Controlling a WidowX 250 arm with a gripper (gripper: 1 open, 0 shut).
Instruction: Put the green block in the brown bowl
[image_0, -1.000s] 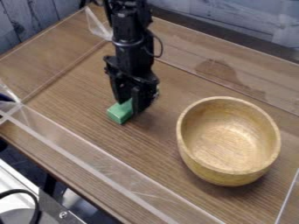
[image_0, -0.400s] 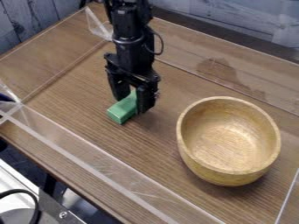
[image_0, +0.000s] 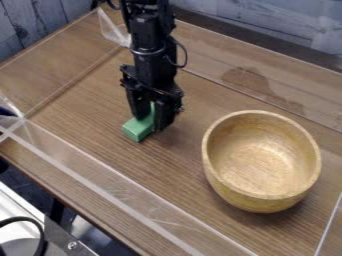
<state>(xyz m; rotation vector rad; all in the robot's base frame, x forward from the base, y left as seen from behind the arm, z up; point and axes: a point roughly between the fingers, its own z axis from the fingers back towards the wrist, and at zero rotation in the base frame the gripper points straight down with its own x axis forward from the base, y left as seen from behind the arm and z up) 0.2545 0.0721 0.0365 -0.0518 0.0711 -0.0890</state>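
Judging from the single camera view, the task is barely begun: the green block (image_0: 138, 128) lies on the table (image_0: 80, 90), straddled by the lowered, partly spread gripper (image_0: 151, 120), while the brown bowl (image_0: 262, 160), well apart, is seen empty.

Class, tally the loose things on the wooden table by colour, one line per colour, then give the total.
Green: 1, the green block
Light brown: 1, the brown bowl
Total: 2
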